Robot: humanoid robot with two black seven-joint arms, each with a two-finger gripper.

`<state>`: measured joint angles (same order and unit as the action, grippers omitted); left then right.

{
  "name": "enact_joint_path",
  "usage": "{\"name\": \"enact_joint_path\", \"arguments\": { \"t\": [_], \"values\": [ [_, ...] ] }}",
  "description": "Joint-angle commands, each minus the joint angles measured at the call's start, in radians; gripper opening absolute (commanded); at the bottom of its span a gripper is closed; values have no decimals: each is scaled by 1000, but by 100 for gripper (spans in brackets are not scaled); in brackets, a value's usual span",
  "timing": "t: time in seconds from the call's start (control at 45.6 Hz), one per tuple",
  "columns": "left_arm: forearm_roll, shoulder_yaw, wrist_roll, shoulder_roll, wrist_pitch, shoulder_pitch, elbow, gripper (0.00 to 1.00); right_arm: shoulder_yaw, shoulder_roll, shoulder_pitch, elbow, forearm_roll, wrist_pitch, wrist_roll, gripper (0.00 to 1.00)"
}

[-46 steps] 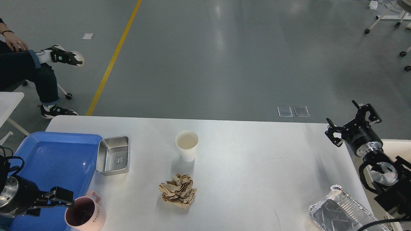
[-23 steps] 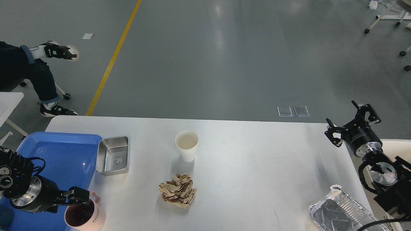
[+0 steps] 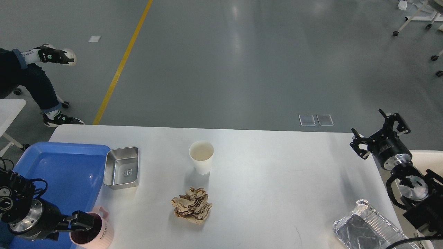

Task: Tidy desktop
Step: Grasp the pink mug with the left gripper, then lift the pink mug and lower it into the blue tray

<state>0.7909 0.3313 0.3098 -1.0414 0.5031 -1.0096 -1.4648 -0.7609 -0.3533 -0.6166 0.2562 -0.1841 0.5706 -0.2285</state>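
Note:
The white desktop carries a pink mug at its front left corner, beside the blue tray. My left gripper sits at the mug's rim, with one dark finger reaching over the mug's mouth; the other finger is hidden, so its state is unclear. A white paper cup stands upright mid-table, and a crumpled ball of brown paper lies in front of it. My right gripper hovers open and holds nothing, above the table's far right corner.
An empty steel tin lies next to the tray's right edge. A foil container lies at the front right corner. A cream bin stands off the right edge. A seated person's legs are at the far left.
My left gripper moved right from beside the mug onto its rim, then dropped slightly. The right arm stayed put. The seated person's legs shifted left.

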Motion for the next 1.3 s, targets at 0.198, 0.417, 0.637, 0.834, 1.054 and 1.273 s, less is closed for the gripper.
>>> {"name": "enact_joint_path", "arguments": {
  "t": [0.198, 0.417, 0.637, 0.834, 1.054, 1.273],
  "values": [
    [34, -2, 0, 29, -5, 9, 17, 83, 0, -1, 1, -2, 0, 0, -2, 100],
    [73, 0, 21, 53, 0, 28, 27, 48, 0, 0, 3, -2, 0, 0, -2, 100],
    [87, -2, 44, 93, -52, 52, 31, 7, 0, -1, 3, -2, 0, 0, -2, 100],
    [90, -2, 48, 96, -46, 52, 29, 0, 0, -1, 9, -2, 0, 0, -2, 100],
    [165, -20, 17, 90, -46, 51, 23, 0, 0, -6, 11, -2, 0, 0, -2, 100],
    [174, -113, -95, 8, -35, 49, -6, 0, 0, -9, 18, -2, 0, 0, -2, 100]
  ]
}}
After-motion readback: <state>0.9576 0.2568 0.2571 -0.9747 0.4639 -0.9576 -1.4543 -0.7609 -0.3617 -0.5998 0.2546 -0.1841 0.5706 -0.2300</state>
